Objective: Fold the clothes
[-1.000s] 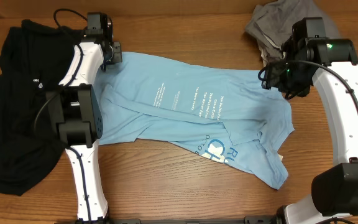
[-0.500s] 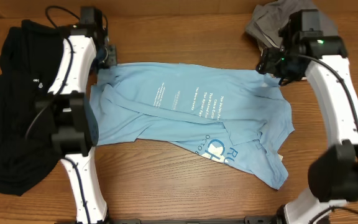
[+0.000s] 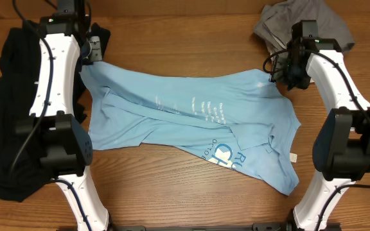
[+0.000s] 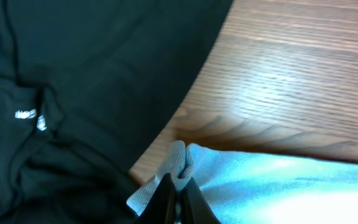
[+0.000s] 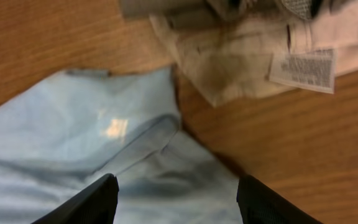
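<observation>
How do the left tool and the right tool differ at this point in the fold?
The left tool is shut, pinching a bunched edge of the blue T-shirt; the right tool stands open over that shirt, gripping nothing. The left tool sits beside the black shirt; the right tool sits near the grey and beige pieces. Both are at the T-shirt's far edge, one at each end.

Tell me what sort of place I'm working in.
Probably a robot lab workbench: a wood-grain table, a left arm and right arm at it, plus a sky-blue T-shirt, black shirt and grey garment.
</observation>
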Controlling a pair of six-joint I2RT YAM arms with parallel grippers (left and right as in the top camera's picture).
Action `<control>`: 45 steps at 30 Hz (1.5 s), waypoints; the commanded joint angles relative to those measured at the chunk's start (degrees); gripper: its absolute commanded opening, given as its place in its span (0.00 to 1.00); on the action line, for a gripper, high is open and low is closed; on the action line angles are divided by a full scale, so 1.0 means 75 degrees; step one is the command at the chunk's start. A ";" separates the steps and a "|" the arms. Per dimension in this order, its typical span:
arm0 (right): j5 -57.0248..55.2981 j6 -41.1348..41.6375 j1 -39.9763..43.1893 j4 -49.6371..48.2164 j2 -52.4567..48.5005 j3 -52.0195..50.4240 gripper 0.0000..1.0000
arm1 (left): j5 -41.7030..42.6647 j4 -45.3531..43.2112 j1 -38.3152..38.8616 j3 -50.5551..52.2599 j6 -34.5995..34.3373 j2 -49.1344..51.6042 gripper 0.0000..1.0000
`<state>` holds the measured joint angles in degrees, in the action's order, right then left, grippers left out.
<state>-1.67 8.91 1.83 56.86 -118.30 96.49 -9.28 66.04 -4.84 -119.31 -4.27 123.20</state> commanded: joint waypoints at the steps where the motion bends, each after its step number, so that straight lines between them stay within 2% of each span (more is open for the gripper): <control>1: 0.0210 -0.0061 -0.0026 -0.0379 -0.0140 0.0172 0.66 | -0.0254 0.0117 -0.0154 -0.0125 0.0003 -0.0198 0.04; 10: 0.0729 -0.0198 -0.0050 -0.1518 -0.0405 0.0172 0.61 | -0.0312 0.0595 -0.0370 -0.0122 0.0000 -0.0198 0.04; 29: 0.1326 -0.0198 -0.0420 -0.2436 -0.1801 0.0172 0.58 | -0.0306 0.0618 -0.0402 -0.0122 -0.0003 -0.0198 0.04; 32: 0.1326 -0.0198 -0.0495 -0.2567 -0.1792 0.0213 0.47 | -0.0306 0.0612 -0.0402 -0.0122 -0.0003 -0.0198 0.04; 34: 0.1361 -0.0198 -0.0493 -0.2576 -0.1792 0.0329 0.45 | -0.0306 0.0592 -0.0402 -0.0122 -0.0003 -0.0198 0.04; 38: 0.1384 -0.0198 -0.0446 -0.2090 -0.1772 0.1029 0.27 | -0.0306 0.0460 -0.0402 -0.0122 0.0000 -0.0198 0.04; 39: 0.1378 -0.0201 -0.0428 -0.1833 -0.1766 0.1311 0.22 | -0.0306 0.0405 -0.0405 -0.0122 0.0000 -0.0198 0.04; 41: 0.1378 -0.0204 -0.0385 -0.1306 -0.1743 0.1886 0.04 | -0.0306 0.0303 -0.0405 -0.0122 0.0000 -0.0198 0.04; 45: 0.1346 -0.0204 -0.0248 -0.0067 -0.1687 0.3072 0.04 | -0.0306 0.0280 -0.0408 -0.0125 -0.0003 -0.0198 0.04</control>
<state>8.36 7.49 -1.21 52.97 -131.90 112.05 -10.22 68.27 -7.29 -119.31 -4.27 123.20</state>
